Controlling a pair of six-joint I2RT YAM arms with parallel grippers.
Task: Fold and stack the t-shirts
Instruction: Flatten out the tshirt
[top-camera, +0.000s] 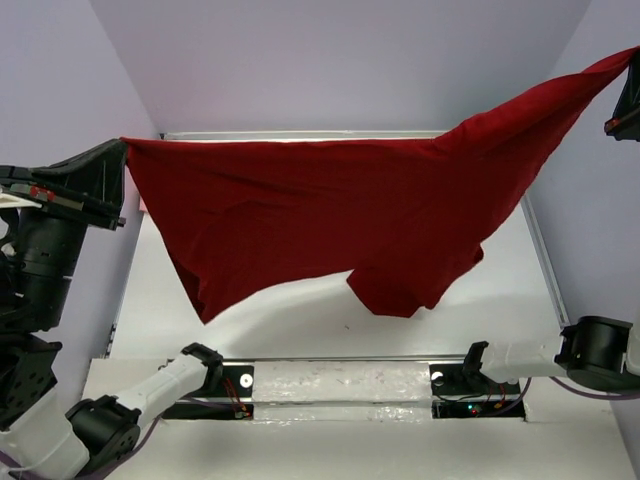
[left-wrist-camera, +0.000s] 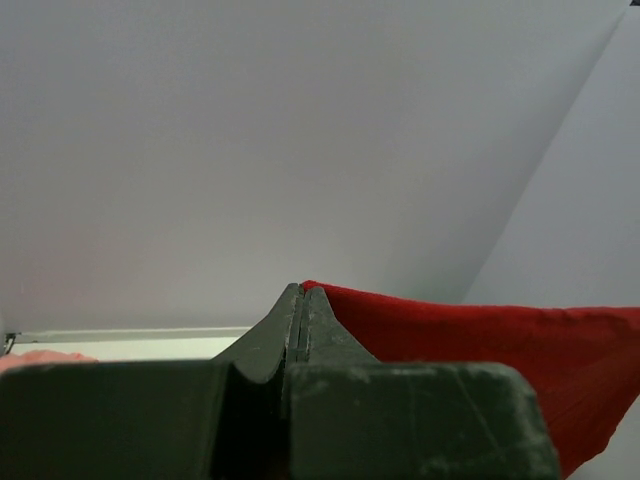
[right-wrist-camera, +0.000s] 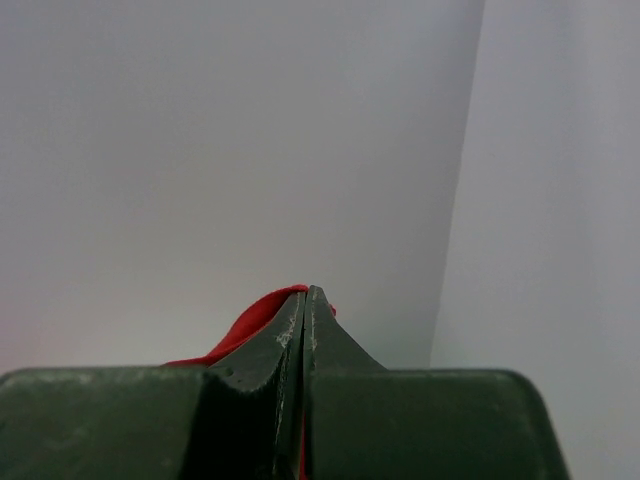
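In the top view, we saw the red t-shirt (top-camera: 330, 215) hanging in the air above the table (top-camera: 300, 325), stretched by two corners like a sheet on a line. The left gripper (top-camera: 122, 150) held one corner above the table's left edge. The right gripper (top-camera: 628, 85) held the other, higher up and beyond the table's far right corner, so the top hem sloped upward to the right. The lower part of the cloth sagged in loose flaps, and we judged that it hung clear of the table. We saw no fold in it, no stack anywhere on the table, and no green shirt, only a bit of pink cloth at the table's left edge.

In the left wrist view, the left gripper (left-wrist-camera: 301, 290) had its fingers pressed together, with the red t-shirt (left-wrist-camera: 480, 345) coming out of the pinch and running away to the right. A pale pink sliver (left-wrist-camera: 40, 357) showed low down by the table's rim (left-wrist-camera: 140, 334). We could not tell whether it was another shirt.

In the right wrist view, the right gripper (right-wrist-camera: 306, 292) was likewise clamped tight, with a small bulge of the red t-shirt (right-wrist-camera: 250, 325) beside its tips. Only plain wall lay behind.

We judged the task to be at an early stage. One shirt was spread out and ready to be laid down. Every fold, the other two shirts and the stacking itself were not yet done, as far as we could see.
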